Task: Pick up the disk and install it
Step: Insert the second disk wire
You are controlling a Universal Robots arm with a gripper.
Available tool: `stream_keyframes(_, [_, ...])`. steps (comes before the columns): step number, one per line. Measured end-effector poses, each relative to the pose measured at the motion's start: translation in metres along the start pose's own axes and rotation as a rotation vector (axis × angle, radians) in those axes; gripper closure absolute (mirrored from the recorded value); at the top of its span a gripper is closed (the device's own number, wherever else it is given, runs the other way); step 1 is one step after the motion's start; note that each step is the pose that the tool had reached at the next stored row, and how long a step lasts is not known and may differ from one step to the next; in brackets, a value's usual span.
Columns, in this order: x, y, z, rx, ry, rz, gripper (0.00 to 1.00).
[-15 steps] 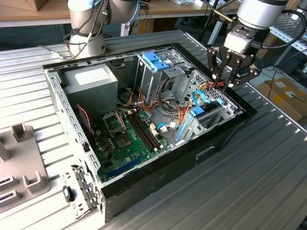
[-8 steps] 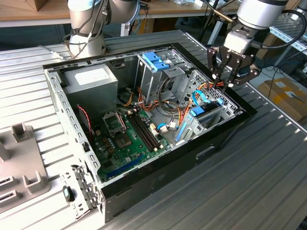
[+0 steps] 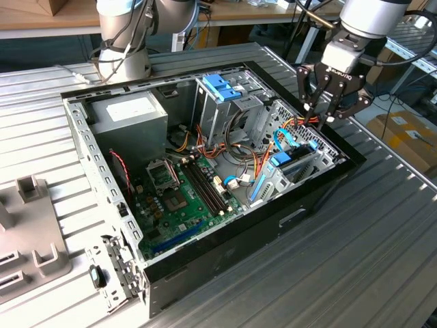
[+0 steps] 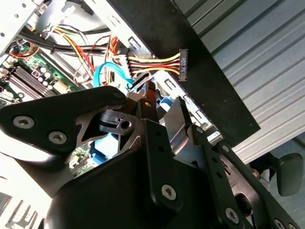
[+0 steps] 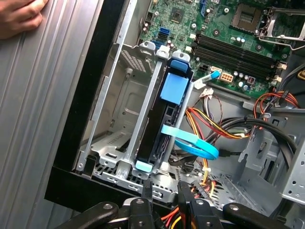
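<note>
We see the white-sleeved arm reaching down from the exterior view's right, its black end effector (image 3: 321,113) hovering just above the far corner of the open black desktop computer case (image 3: 225,260), which lies on its side on the ribbed grey metal desk (image 3: 369,273). The fingers (image 3: 306,92) point down toward the silver metal drive bay (image 5: 124,143) and appear spread with nothing between them; in the first wrist view the fingertips (image 5: 147,191) sit near the bay's edge beside red, yellow and black power wires (image 5: 209,124).

The flat dark disk (image 5: 159,129) stands on edge in the bay, slotted in a carrier with blue plastic tabs (image 5: 174,88), a light blue flat data cable (image 5: 190,143) curling beside it.

White lettering runs along the end effector's body, and a black connector (image 4: 183,61) carries small print; we leave both unread. A person's hand (image 5: 19,19) rests on the desk.
</note>
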State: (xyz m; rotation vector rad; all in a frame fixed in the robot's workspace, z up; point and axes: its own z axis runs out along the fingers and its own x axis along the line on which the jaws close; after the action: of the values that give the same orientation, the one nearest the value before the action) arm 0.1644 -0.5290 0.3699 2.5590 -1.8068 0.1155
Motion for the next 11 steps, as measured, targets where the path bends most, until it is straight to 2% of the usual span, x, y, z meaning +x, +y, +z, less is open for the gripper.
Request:
stream_keyframes(3, [0.0023,-0.0064,0.0003,-0.0007,0.0003,0.000,0.65])
stream_keyframes(8, [0.0080,-0.0226,0.0014,-0.0042,-0.0013,-0.006,0.65])
stream_keyframes(11, [0.0097,-0.0278,0.0017,-0.0033,-0.0020,-0.026,0.65])
